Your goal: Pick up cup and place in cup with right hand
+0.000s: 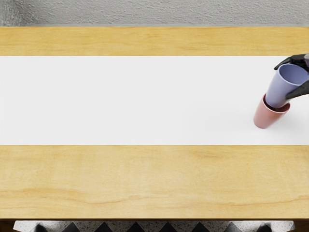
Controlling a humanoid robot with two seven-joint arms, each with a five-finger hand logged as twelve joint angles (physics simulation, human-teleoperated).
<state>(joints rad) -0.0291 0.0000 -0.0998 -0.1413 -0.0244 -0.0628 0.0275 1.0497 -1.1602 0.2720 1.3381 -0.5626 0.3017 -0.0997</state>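
Gripping blue cup [278,89] in right robot hand [299,60], bottom end inside mouth of pink cup [267,117] near the fingertips; past pick-up and into placing, probably with seating fully, letting go and backing off to finish.

Right hand [300,60] cut off at right edge, interior of pink cup [267,117] mostly hidden by blue cup [278,90]
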